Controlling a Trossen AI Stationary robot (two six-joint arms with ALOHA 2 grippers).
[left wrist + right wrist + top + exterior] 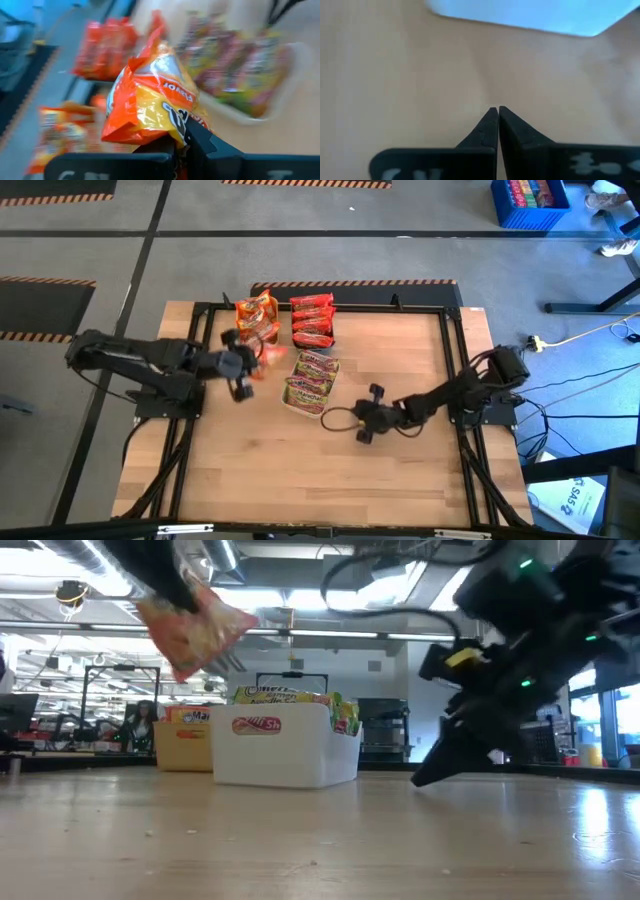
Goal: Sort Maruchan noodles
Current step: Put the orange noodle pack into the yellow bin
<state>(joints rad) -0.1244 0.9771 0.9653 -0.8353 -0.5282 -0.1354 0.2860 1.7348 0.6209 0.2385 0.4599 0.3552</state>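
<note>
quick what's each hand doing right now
Left hand: shut on a crinkly orange-yellow plastic noodle packet, lifted off the wooden table.
Right hand: shut, holding nothing, low over the table beside the white tray.

The held orange packet (pixel 150 100) reads "FLAVOR", upside down.
</note>
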